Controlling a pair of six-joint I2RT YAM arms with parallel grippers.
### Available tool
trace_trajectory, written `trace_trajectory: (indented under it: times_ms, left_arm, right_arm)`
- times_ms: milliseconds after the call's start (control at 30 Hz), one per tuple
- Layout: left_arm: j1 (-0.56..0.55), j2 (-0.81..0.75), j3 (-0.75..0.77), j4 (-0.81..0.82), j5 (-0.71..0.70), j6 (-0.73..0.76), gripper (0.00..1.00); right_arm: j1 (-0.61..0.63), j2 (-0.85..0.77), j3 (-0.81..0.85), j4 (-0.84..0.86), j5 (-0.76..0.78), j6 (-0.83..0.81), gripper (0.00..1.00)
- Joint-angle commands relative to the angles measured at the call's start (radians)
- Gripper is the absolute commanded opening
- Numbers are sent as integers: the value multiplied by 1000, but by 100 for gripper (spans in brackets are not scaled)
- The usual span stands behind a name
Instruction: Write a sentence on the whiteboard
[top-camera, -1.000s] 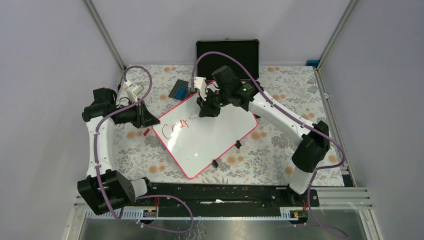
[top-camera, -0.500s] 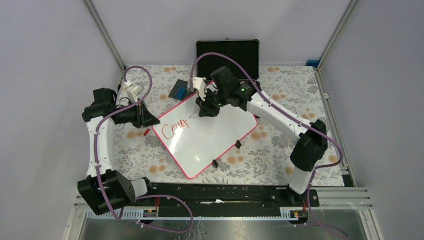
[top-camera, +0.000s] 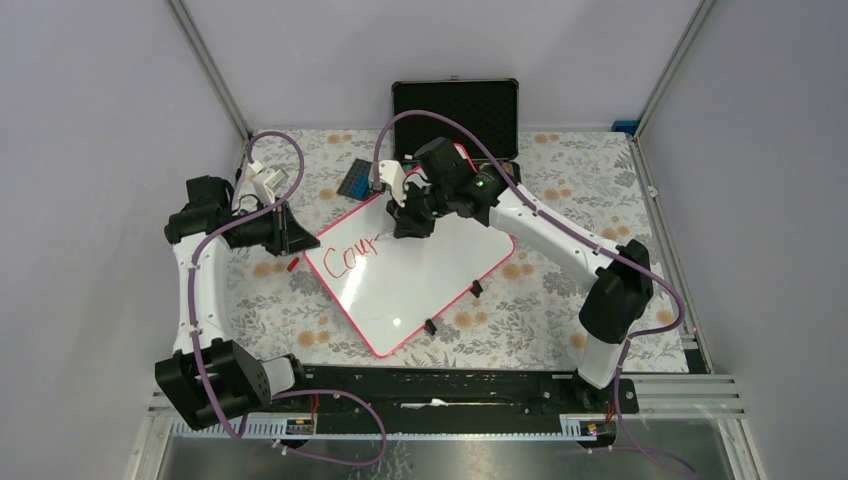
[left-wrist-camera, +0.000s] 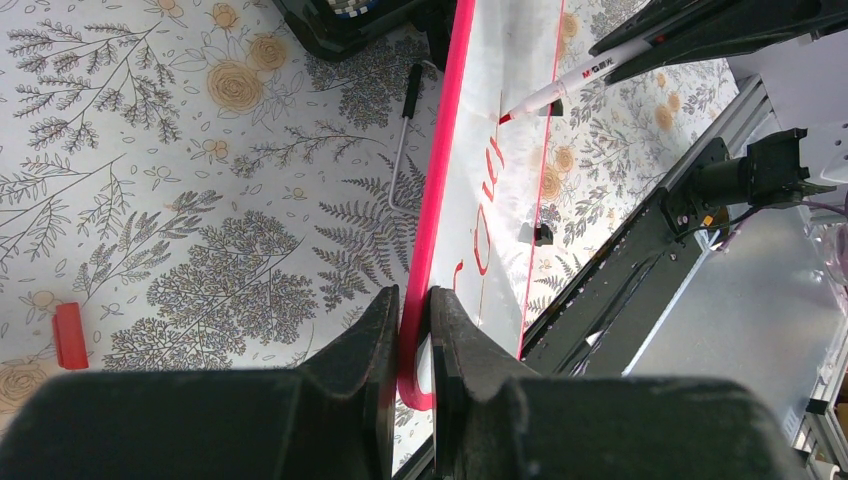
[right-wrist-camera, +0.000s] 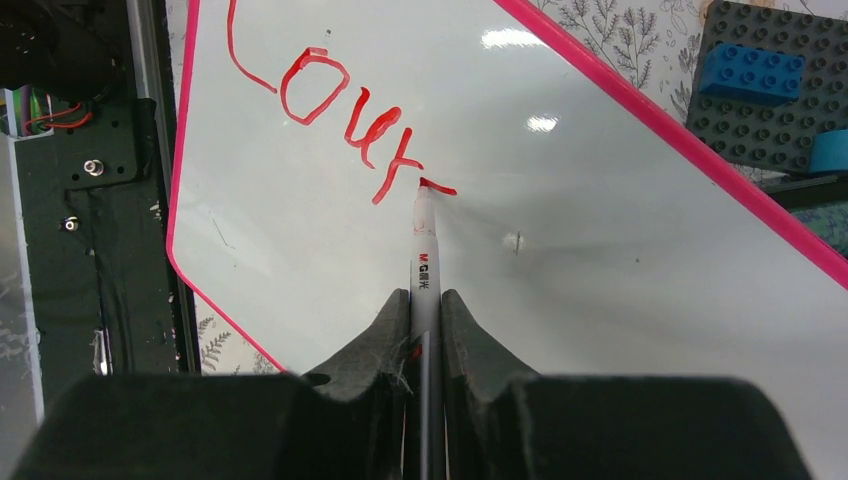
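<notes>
The whiteboard (top-camera: 420, 275) with a pink-red frame lies tilted on the floral table. Red writing (top-camera: 352, 256) near its left corner reads "Cour", also in the right wrist view (right-wrist-camera: 330, 95). My right gripper (right-wrist-camera: 426, 300) is shut on a white marker (right-wrist-camera: 422, 250), its red tip touching the board beside the last letter. It hangs over the board's far edge (top-camera: 412, 222). My left gripper (left-wrist-camera: 412, 300) is shut on the board's pink frame (left-wrist-camera: 440, 180) at the left corner (top-camera: 300, 243). The marker also shows in the left wrist view (left-wrist-camera: 575, 82).
An open black case (top-camera: 455, 105) stands at the back. A dark baseplate with blue bricks (top-camera: 358, 180) lies beside the board's far edge. A small red cap (top-camera: 292, 264) lies on the cloth left of the board. Two black clips (top-camera: 476, 289) sit on the board's near-right edge.
The red writing has grown by a short stroke at most. My right gripper with the marker has shifted a little left and farther back along the board. The left arm has not moved.
</notes>
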Motion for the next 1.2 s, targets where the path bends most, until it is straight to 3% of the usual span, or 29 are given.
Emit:
trace_trajectory:
  times_ms: [0,433,1167]
  left_arm:
    - [-5,-15,-19,2,-16,14,0]
    - [-5,-13,-20,2,-16,14,0]
    - [-6,-15,-20,3,-16,12,0]
  right_arm:
    - [16,2,7,22,28,-15,0]
    - [16,-41,-71,25,43,-33,0]
    - [-20,-37,-4,9,81,-54,0]
